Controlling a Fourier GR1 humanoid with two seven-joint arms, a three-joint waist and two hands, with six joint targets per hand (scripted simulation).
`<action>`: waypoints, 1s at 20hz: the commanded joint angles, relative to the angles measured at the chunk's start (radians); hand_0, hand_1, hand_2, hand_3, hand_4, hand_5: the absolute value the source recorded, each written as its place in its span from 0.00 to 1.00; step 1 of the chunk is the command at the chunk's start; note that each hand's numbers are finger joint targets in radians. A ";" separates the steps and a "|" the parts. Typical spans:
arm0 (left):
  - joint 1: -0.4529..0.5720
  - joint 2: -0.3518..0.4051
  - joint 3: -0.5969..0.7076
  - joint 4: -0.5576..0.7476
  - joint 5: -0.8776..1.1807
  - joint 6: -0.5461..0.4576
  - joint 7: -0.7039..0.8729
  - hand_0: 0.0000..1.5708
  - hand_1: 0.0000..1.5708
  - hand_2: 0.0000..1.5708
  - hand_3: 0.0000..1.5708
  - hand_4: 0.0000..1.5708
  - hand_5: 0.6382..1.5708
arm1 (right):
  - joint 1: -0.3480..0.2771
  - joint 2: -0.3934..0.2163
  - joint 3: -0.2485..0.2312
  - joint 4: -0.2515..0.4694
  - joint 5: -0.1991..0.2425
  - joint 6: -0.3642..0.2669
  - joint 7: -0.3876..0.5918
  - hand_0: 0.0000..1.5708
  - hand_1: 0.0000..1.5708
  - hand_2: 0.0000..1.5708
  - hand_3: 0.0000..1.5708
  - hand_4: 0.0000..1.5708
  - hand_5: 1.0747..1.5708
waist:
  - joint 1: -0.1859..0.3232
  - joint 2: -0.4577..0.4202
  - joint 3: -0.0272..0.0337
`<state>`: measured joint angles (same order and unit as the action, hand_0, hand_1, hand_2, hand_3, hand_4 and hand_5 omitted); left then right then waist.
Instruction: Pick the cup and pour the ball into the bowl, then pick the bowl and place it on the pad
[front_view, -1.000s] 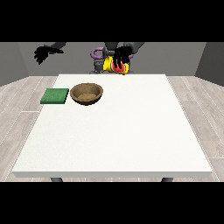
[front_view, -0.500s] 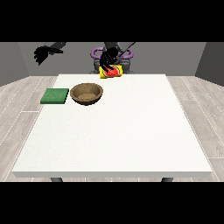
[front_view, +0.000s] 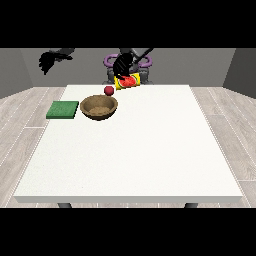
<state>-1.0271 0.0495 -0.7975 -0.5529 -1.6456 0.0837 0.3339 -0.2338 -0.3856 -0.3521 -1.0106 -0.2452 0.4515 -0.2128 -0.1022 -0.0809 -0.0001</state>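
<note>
The black hand at the view's right (front_view: 121, 65) is seen raised over the far edge of the bench, its fingers curled round a yellow cup with a red picture on its side (front_view: 128, 81). The cup is held tipped on its side, its red picture turned toward the camera. A small dark red ball (front_view: 108, 90) is found at about 8 o'clock from the cup, outside it, just beyond the far rim of a round brown wooden bowl (front_view: 99, 107); whether the ball is in the air or resting on the bench cannot be told. The bowl stands upright on the large white bench (front_view: 135, 150), at about 7 o'clock from the hand and apart from it. A flat green square pad (front_view: 63, 109) lies on the bench at 9 o'clock from the bowl, near it but not touching. The black hand at the view's left (front_view: 50, 60) is held up in the air past the bench's far left corner, well apart from all the things; how its fingers lie cannot be told.
</note>
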 joint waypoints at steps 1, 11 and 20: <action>0.030 0.039 0.207 -0.080 0.191 0.117 0.002 0.94 0.94 1.00 1.00 0.95 0.63 | 0.011 0.005 -0.023 0.008 -0.021 -0.020 0.023 0.00 0.00 0.00 0.00 0.00 0.99 | 0.055 -0.007 -0.0041; 0.292 -0.048 0.661 -0.355 0.853 0.442 -0.050 0.00 0.00 0.00 0.00 0.40 1.00 | -0.001 0.035 -0.032 -0.016 -0.020 -0.066 -0.011 0.00 0.00 0.00 0.00 0.22 0.99 | 0.125 0.134 -0.0248; 0.499 -0.049 0.648 -0.613 1.456 0.285 -0.457 0.00 0.00 0.00 0.00 0.00 0.99 | -0.106 0.169 0.011 -0.055 0.050 -0.286 -0.014 0.00 0.00 0.00 0.00 0.14 1.00 | 0.208 0.255 -0.0059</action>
<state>-0.6061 0.0028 -0.1577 -1.0805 -0.3919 0.4401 0.0334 -0.3084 -0.2696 -0.3512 -1.0540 -0.2220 0.2604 -0.2239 0.0590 0.1278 -0.0129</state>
